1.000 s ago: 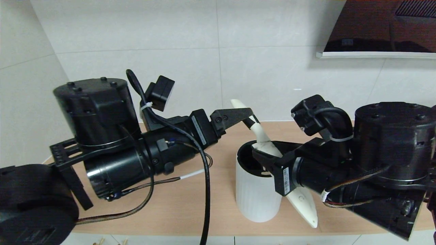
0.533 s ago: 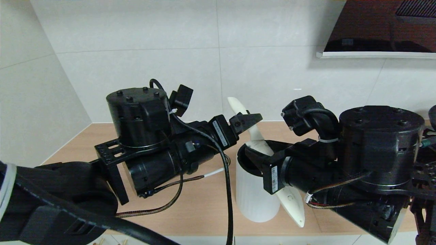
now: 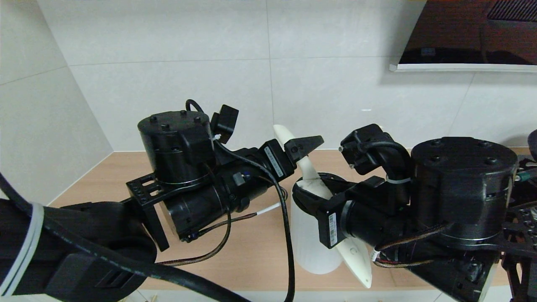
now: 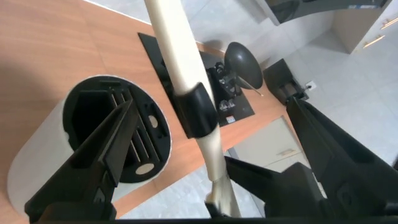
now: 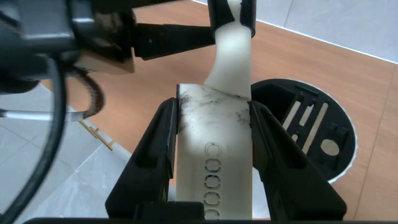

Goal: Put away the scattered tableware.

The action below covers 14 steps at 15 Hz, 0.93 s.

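Tipping the holder looks like the main hazard. The left gripper [image 3: 308, 144] stands with its jaws wide, straddling the spatula's slim upper shaft without clamping it, so it gives no support. The white spatula [image 3: 312, 180] hangs aslant above the counter. It is smooth, hard-looking plastic, with a narrow rounded shaft and a dark band around it. The shaft broadens to a flat blade with grey smudges and a row of embossed rings. Its lower end dips outside the utensil holder [image 3: 310, 247], past the rim on the robot's right, so lowered like that it would strike the wall. The holder is a pale, faintly ribbed cylinder with a black insert of narrow slots, near the front edge of the wooden counter [image 3: 251, 251]. Tall and probably light, it could topple or slide. The right gripper [image 5: 214, 124] is clamped across the blade's side edges. Slick plastic could pivot in that single hold, and the broad blade may jam in the slots.
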Motion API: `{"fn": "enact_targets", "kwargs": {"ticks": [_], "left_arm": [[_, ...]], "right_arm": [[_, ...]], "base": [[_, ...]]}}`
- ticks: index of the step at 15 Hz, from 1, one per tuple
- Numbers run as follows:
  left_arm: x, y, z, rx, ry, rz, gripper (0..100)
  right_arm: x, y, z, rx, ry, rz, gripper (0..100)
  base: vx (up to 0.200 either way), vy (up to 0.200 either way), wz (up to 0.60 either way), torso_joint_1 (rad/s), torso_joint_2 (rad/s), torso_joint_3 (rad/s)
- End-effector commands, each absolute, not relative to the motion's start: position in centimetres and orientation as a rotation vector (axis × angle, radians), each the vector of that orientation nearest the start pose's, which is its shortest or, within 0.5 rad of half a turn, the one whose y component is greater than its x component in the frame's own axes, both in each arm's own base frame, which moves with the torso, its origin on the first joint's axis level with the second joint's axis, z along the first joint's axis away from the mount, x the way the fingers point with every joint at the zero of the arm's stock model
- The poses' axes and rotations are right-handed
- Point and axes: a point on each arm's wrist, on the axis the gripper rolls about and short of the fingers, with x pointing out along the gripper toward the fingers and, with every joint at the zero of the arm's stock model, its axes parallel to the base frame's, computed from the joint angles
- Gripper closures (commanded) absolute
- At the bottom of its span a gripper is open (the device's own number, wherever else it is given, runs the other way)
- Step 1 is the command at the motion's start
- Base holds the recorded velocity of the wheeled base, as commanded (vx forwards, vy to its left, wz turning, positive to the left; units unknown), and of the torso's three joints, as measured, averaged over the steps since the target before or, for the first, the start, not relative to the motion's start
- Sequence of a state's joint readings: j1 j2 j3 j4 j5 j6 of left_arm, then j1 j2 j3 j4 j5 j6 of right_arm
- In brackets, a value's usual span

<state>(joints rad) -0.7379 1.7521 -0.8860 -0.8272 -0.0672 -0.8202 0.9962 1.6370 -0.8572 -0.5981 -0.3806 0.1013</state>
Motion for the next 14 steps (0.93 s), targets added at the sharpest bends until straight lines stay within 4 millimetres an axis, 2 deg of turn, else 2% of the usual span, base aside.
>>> {"fn": "enact_targets", "kwargs": {"ticks": [1, 2, 3, 14], "left_arm": [[24.19, -22.19, 20.47, -0.759, 0.372, -0.739, 0], [24.21, -22.22, 20.42, -0.759, 0.373, -0.739, 0], [24.24, -22.18, 20.44, -0.759, 0.371, -0.738, 100], [24.26, -22.19, 20.38, -0.759, 0.372, -0.739, 100]], "right_arm": [[16.80, 24.45, 21.12, -0.021, 0.175, 0.606, 100], [16.80, 24.45, 21.12, -0.021, 0.175, 0.606, 100], [16.79, 24.46, 21.12, -0.021, 0.175, 0.608, 100], [16.80, 24.46, 21.14, -0.017, 0.175, 0.608, 100]], "base": [[0.000, 0.000, 0.00, 0.000, 0.00, 0.000], [0.000, 0.000, 0.00, 0.000, 0.00, 0.000], [0.000, 0.000, 0.00, 0.000, 0.00, 0.000], [0.000, 0.000, 0.00, 0.000, 0.00, 0.000]]}}
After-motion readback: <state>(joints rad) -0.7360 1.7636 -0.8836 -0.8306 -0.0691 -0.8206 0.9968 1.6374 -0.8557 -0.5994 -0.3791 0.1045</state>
